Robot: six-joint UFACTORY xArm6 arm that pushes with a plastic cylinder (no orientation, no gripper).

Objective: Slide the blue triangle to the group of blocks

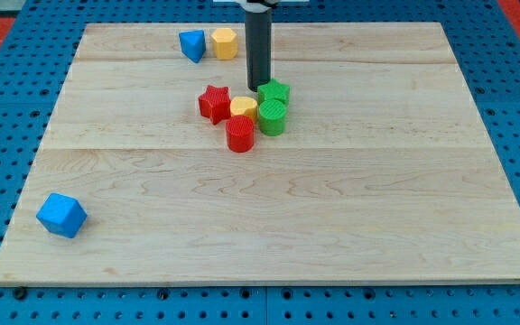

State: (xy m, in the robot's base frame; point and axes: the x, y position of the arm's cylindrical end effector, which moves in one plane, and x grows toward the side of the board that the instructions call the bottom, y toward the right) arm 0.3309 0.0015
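Observation:
The blue triangle (191, 44) lies near the board's top edge, close to a yellow hexagon (225, 42) on its right. A group of blocks sits at the board's upper middle: a red star (214, 103), a yellow block (244, 107), a red cylinder (240, 134), a green cylinder (273, 117) and a green block (274, 92). My tip (258, 87) stands just above the group, next to the green block's left side, to the lower right of the blue triangle.
A blue cube-like block (61, 215) lies alone at the board's lower left. The wooden board (332, 217) rests on a blue perforated table.

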